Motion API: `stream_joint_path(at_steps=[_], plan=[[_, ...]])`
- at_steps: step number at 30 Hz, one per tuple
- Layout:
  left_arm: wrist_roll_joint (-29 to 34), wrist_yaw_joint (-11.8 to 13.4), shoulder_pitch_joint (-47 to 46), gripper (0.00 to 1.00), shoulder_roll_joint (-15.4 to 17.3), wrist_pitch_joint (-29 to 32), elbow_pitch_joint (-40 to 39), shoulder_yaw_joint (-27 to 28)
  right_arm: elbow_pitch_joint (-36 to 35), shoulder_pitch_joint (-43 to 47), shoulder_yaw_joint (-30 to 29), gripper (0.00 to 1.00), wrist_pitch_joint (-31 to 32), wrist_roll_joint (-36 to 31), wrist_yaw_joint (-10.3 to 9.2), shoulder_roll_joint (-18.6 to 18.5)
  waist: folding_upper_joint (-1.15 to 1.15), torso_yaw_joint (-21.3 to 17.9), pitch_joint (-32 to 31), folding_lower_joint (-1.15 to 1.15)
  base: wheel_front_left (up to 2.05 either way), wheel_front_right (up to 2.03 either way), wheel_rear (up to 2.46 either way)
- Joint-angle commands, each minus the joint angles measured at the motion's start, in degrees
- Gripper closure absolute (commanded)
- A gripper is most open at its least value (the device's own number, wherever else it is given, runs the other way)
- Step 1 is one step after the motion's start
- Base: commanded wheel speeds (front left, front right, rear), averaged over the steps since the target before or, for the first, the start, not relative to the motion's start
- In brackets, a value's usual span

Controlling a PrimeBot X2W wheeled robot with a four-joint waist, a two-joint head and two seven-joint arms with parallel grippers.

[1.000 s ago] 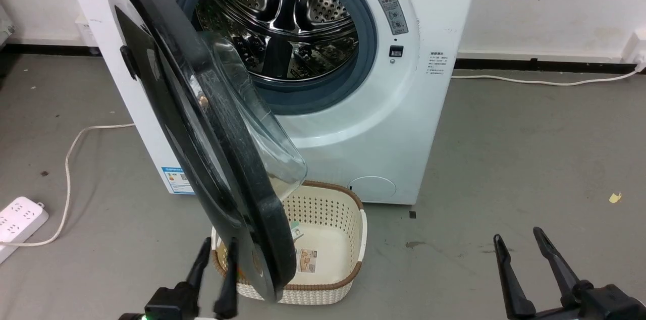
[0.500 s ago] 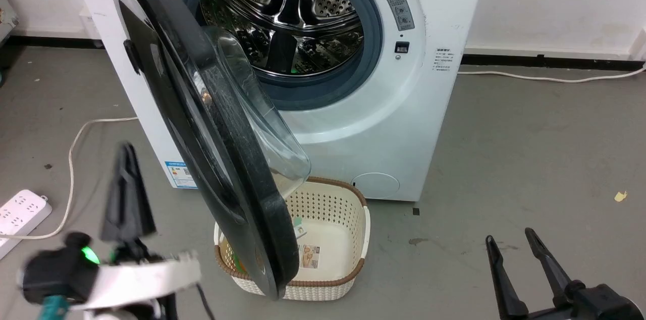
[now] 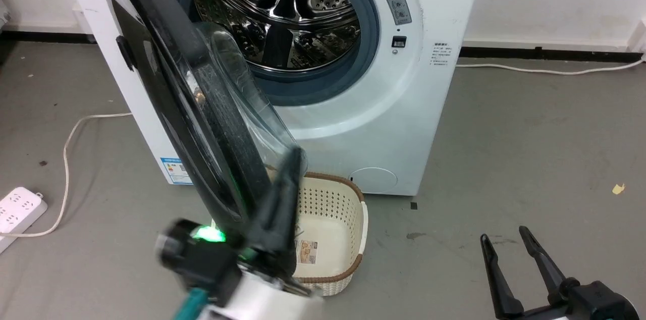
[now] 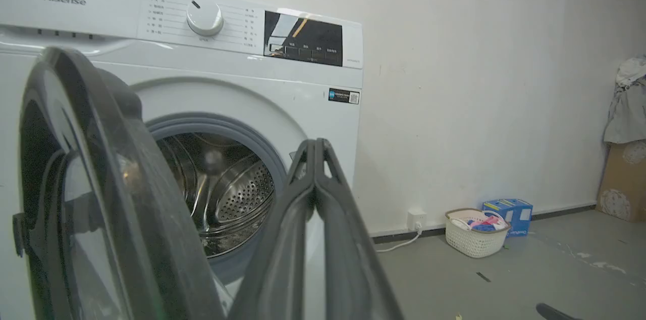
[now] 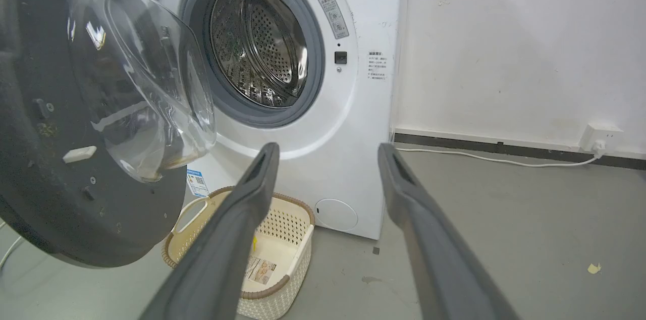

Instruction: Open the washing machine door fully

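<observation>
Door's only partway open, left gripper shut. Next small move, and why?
Probably sweep the left gripper toward the robot's left, pressing its shut fingers against the inner face of the washing machine door. The door stands only partly swung out, and the fingers sit on its drum side near the free edge.

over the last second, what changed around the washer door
The left end effector shut, swung out left, then crossed to the inner side of the washing machine door, by its lower rim. The door stays about half open, the right end effector open, the basket in place.
</observation>
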Motion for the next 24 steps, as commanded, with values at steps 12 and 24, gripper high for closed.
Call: stream_joint_path(at_steps=[12, 24], plan=[[-6.35, 2.53, 1.31, 1.0, 0.12, 2.17, 19.76, -4.6, 0.9, -1.48, 0.5, 0.0, -0.25, 0.68, 0.06, 0.28, 0.0, -0.46, 0.99, 0.0, 0.0, 0.0, 0.0], [-7.23, 2.9, -0.61, 1.0, 0.99, 0.07, 27.18, -3.07, 1.24, -0.91, 0.13, 0.0, -0.25, 1.32, 0.06, 0.28, 0.0, 4.86, 0.8, 0.0, 0.0, 0.0, 0.0]])
